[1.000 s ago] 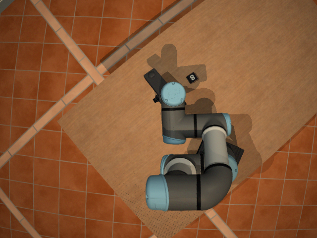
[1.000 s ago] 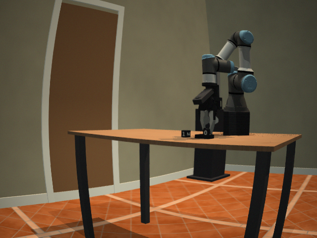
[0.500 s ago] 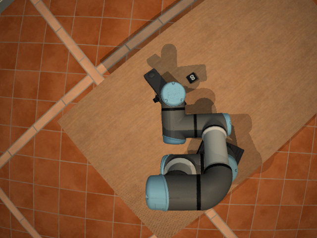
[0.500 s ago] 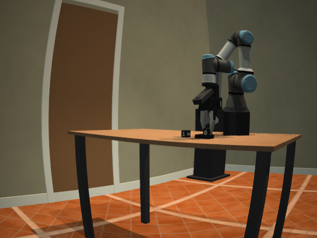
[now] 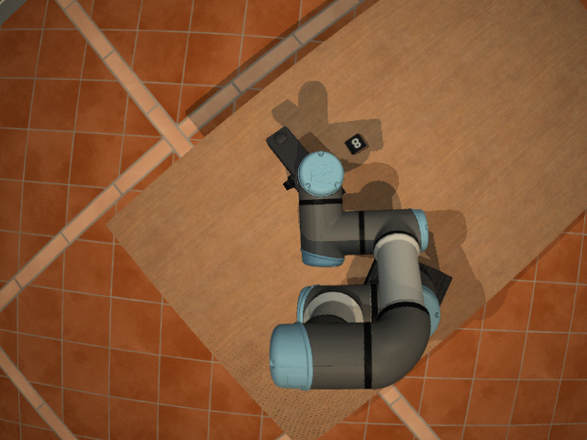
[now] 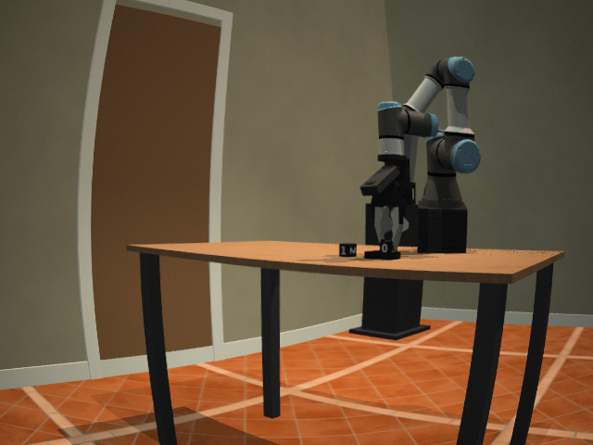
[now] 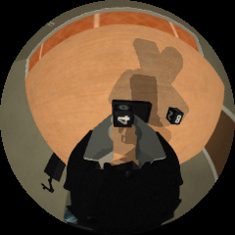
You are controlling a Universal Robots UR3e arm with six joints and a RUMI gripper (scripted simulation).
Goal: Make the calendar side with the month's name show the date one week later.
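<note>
Dark grey and pale blue, the arm (image 5: pixel 341 355) (image 6: pixel 423 95) stands folded on the right side of the exterior view. From its base the upper arm rises to a high elbow in the upper right, and the forearm slants down leftward to the wrist. Below that, the gripper (image 6: pixel 386 243) (image 7: pixel 122 115) points straight down at the table (image 5: pixel 213 236) (image 6: pixel 296 257) (image 7: pixel 73 98). Its fingers are drawn in, closed on the tray cube (image 6: pixel 384 247) (image 7: pixel 123 117), which shows a 0 in the exterior view and a sideways 4 in the wrist view. That cube is at the left part of the black tray (image 6: pixel 382 255) (image 7: pixel 144 112) in the wrist view; whether it sits fully flat cannot be told. The loose cube (image 5: pixel 355 143) (image 6: pixel 347 249) (image 7: pixel 174 116) lies on the table apart from the tray, 8 facing up, above centre in the top view; the exterior view shows a 1 on its side.
</note>
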